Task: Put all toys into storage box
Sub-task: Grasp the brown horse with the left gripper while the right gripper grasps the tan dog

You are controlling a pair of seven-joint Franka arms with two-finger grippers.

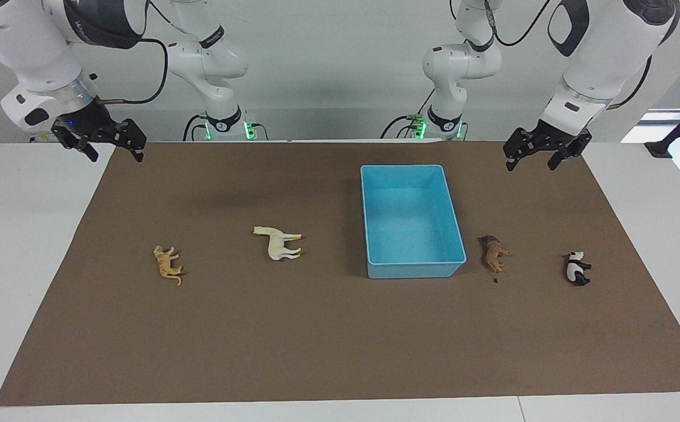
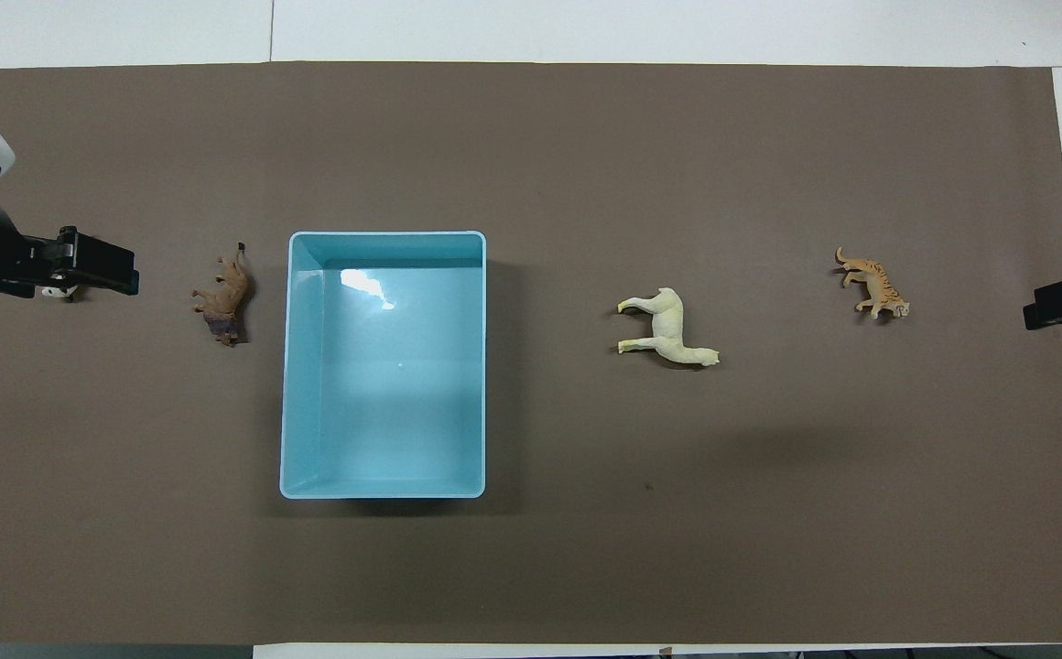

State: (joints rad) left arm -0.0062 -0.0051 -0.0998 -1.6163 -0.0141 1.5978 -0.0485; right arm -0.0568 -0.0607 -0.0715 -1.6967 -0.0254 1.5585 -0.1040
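Note:
The light blue storage box (image 1: 413,271) stands empty on the brown mat and also shows in the overhead view (image 2: 384,235). The orange tiger (image 1: 167,265) (image 2: 873,284) lies toward the right arm's end. The cream horse (image 1: 280,242) (image 2: 668,328) lies between the tiger and the box. The brown lion (image 1: 495,253) (image 2: 225,302) lies beside the box toward the left arm's end. The panda (image 1: 577,268) lies farther that way. In the overhead view my left gripper (image 2: 101,265) covers nearly all of it. My left gripper (image 1: 530,167) and right gripper (image 1: 116,157) are open, empty and raised at the mat's corners by the robots.
The brown mat (image 1: 340,351) covers most of the white table (image 1: 17,264). White table strips show at both ends. Nothing else lies on the mat.

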